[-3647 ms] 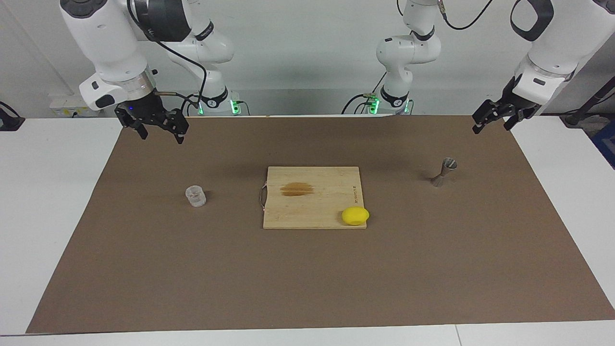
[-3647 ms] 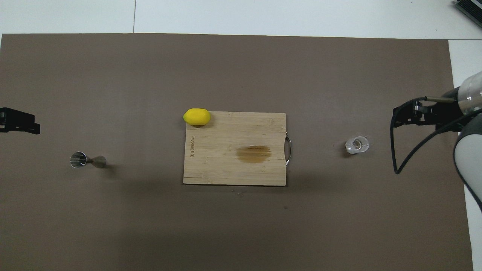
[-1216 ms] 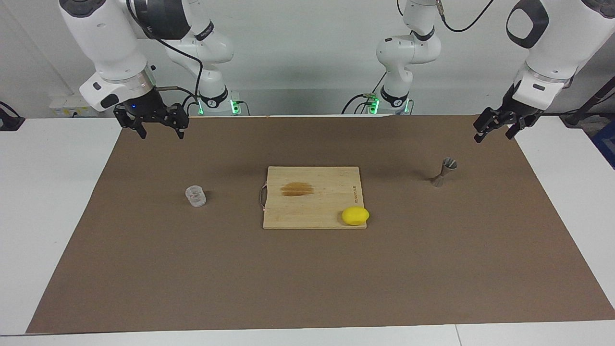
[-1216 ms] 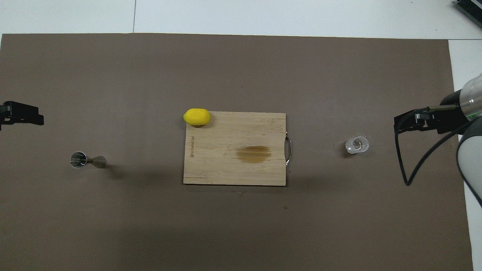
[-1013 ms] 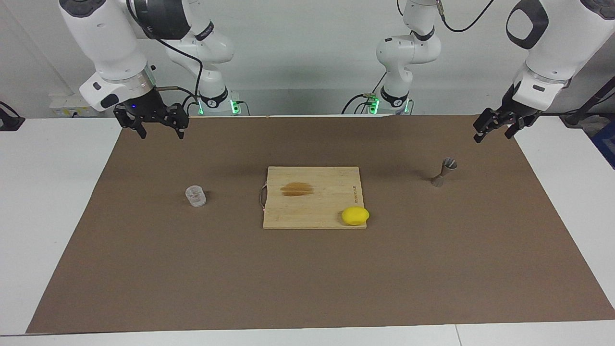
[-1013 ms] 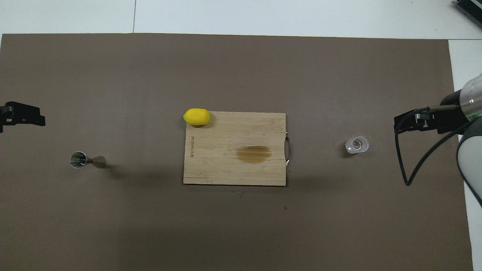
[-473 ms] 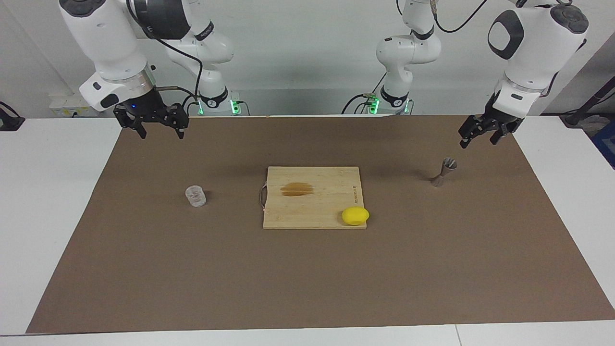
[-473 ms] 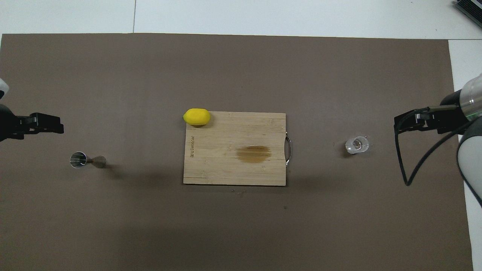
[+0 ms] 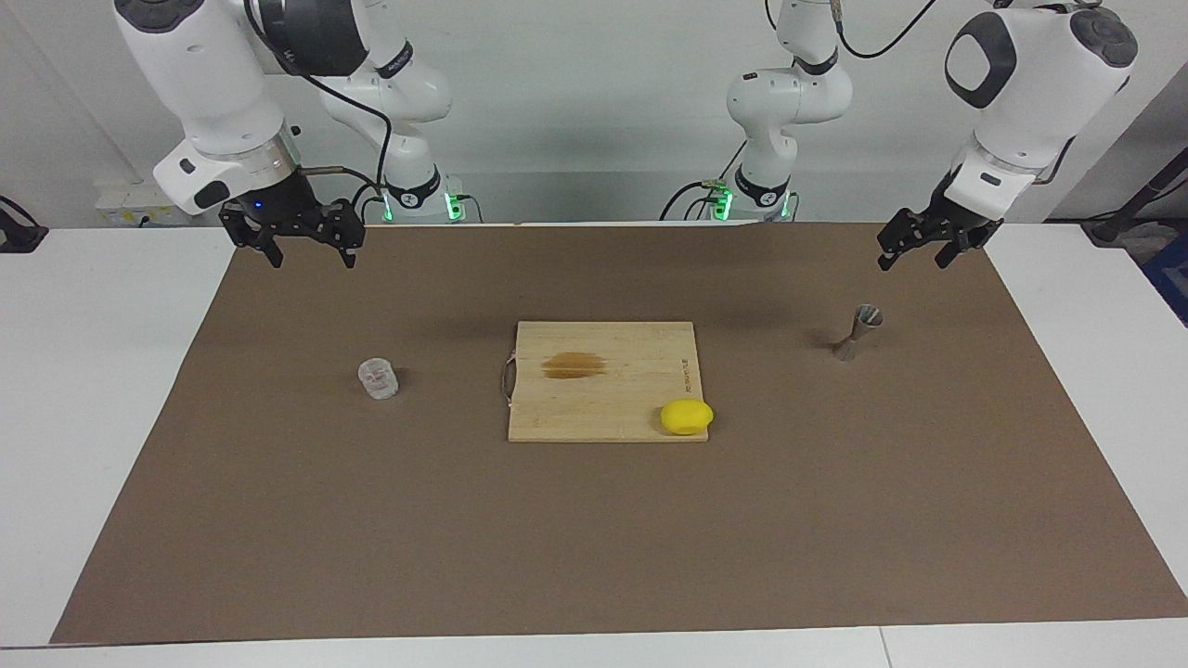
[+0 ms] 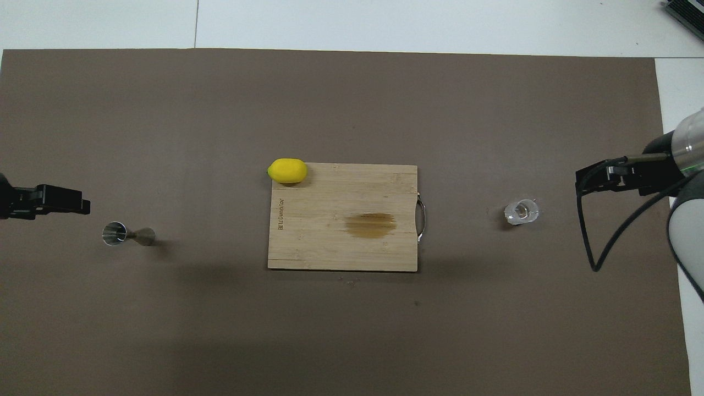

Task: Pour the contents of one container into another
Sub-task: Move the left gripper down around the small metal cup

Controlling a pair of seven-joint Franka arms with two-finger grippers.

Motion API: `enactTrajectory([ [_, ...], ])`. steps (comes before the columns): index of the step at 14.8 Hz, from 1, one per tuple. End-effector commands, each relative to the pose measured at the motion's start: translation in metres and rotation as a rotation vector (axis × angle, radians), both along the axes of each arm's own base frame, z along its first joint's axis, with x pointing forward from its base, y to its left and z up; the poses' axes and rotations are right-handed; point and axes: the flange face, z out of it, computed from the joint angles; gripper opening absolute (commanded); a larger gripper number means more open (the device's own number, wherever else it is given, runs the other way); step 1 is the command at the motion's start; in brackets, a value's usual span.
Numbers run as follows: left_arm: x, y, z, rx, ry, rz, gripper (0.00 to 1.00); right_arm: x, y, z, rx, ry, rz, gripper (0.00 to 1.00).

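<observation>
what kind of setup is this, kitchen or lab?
Likely a robotics lab bench staged as a bar or kitchen prep spot: brown paper mat on white table, wooden cutting board carrying a yellow lemon, small grey metal hourglass jigger.

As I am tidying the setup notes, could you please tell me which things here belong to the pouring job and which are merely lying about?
Belongs to the job:
- short clear ribbed glass tumbler, to pour from
- small grey metal hourglass jigger, to pour into

Just lying about:
- yellow lemon, on a corner of the board
- rectangular wooden cutting board, with a brown stain
- brown table mat
</observation>
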Motion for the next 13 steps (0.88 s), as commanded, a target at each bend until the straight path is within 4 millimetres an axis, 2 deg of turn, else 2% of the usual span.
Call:
enactTrajectory([
  [1, -0.011, 0.03, 0.0, -0.089, -0.023, -0.049, 1.0, -0.006, -0.003, 0.003, 0.016, -0.004, 0.008, 1.0],
  [4, -0.003, 0.067, -0.018, -0.194, -0.051, -0.117, 1.0, -0.006, -0.003, 0.003, 0.016, -0.004, 0.01, 1.0],
  [5, -0.001, 0.084, -0.028, -0.231, -0.061, -0.144, 1.0, -0.006, -0.003, 0.003, 0.016, -0.004, 0.01, 1.0],
  [8, 0.005, 0.119, -0.061, -0.4, -0.073, -0.224, 1.0, -0.006, -0.004, 0.003, 0.016, -0.004, 0.008, 1.0],
  [10, 0.006, 0.134, -0.075, -0.491, -0.105, -0.251, 1.0, -0.006, -0.004, 0.002, 0.016, -0.003, 0.007, 1.0],
  [13, 0.007, 0.169, -0.108, -0.614, -0.197, -0.345, 1.0, -0.006, -0.007, 0.002, 0.016, -0.003, 0.0, 1.0],
])
